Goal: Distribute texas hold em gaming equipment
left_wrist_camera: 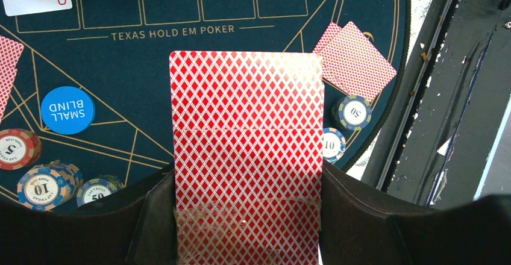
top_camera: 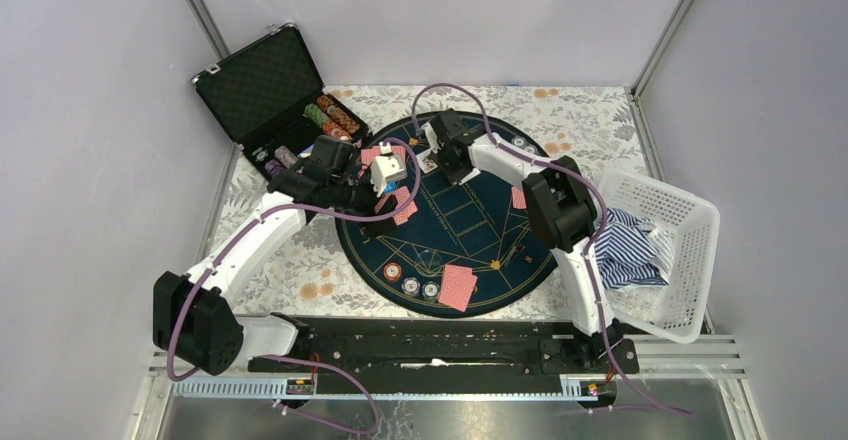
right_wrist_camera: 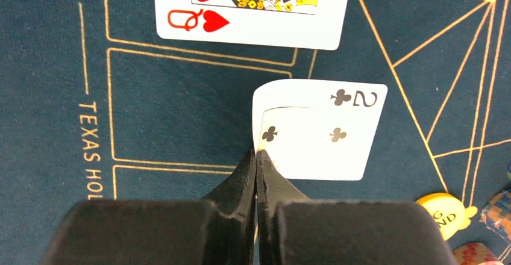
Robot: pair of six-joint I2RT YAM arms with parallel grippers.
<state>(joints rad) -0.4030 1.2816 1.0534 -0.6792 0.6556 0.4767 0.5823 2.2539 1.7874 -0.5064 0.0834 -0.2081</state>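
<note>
My left gripper (left_wrist_camera: 247, 183) is shut on a deck of red-backed playing cards (left_wrist_camera: 247, 114), held by its side edges above the dark blue poker mat (top_camera: 480, 220). My right gripper (right_wrist_camera: 257, 156) is shut on the left edge of a face-up two of clubs (right_wrist_camera: 319, 129), just over the mat. A queen of hearts (right_wrist_camera: 253, 6) lies face up beyond it. A blue small blind button (left_wrist_camera: 67, 109), striped chips (left_wrist_camera: 41, 185) and several face-down cards (left_wrist_camera: 355, 60) rest on the mat. A yellow button (right_wrist_camera: 445, 214) shows at the right.
An open black case (top_camera: 262, 85) with rows of chips (top_camera: 332, 115) stands at the back left. A white basket (top_camera: 690, 220) holding a blue-white striped cloth (top_camera: 625, 245) sits at the right. The black rail (top_camera: 440, 345) runs along the near edge.
</note>
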